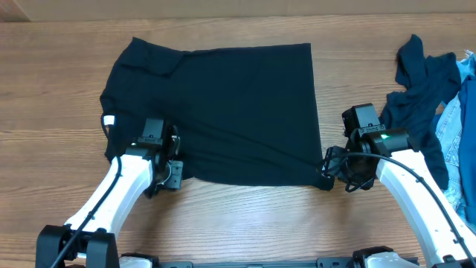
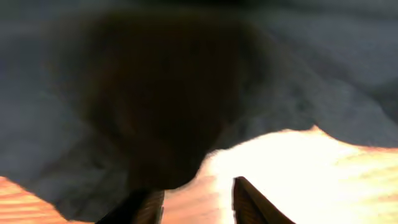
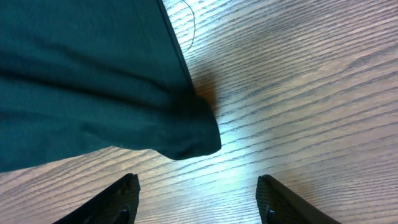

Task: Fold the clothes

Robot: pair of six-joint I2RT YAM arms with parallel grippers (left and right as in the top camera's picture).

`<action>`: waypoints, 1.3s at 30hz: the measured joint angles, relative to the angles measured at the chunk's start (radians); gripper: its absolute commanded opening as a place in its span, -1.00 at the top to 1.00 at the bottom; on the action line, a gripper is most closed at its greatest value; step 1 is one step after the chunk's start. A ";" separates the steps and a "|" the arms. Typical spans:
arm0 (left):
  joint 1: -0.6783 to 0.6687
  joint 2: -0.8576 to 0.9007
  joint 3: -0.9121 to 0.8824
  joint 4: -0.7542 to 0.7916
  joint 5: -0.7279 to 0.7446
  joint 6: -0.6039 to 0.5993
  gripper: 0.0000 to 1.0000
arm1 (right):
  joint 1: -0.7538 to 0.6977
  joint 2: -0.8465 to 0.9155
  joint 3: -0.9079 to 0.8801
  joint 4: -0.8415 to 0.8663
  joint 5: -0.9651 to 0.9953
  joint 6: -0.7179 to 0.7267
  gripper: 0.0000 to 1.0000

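Near-black T-shirt [image 1: 223,112] flat, lightly creased, one corner bunched; left gripper [image 2: 196,191], right gripper [image 3: 198,185] spread, empty

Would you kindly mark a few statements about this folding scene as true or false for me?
1. The dark T-shirt lies spread on the wooden table. True.
2. The right gripper is clamped on the shirt's corner. False: its jaws stand open, and the corner lies just ahead of them, ungripped.
3. A rumpled blue garment sits off to the right, apart from the T-shirt. True.
4. Pale denim lies on top of the T-shirt. False: the denim is at the table's right edge, beside the blue garment.
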 measured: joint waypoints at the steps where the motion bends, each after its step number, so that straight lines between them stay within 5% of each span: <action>1: -0.002 0.000 0.000 0.016 -0.020 0.000 0.15 | 0.000 0.000 0.000 -0.002 0.000 0.000 -0.28; 7: -0.018 0.097 0.001 0.048 -0.034 0.011 0.40 | 0.000 0.000 0.000 -0.006 0.000 0.000 -0.27; 12: -0.039 0.110 0.021 0.026 -0.031 0.012 0.21 | 0.000 0.000 0.000 -0.013 0.000 0.000 -0.26; 16: -0.051 0.110 0.030 0.006 -0.030 0.035 0.37 | 0.000 0.000 0.000 -0.013 0.000 -0.005 -0.25; 24: -0.104 0.110 0.136 -0.105 -0.031 0.037 0.33 | 0.000 0.000 0.000 -0.014 0.000 -0.020 -0.26; 33: -0.104 0.110 0.080 -0.049 -0.025 0.037 0.31 | 0.000 0.000 0.000 -0.013 0.000 -0.026 -0.25; 39: -0.104 0.110 0.023 0.049 -0.029 0.037 0.08 | 0.000 0.000 0.000 -0.014 0.000 -0.026 -0.25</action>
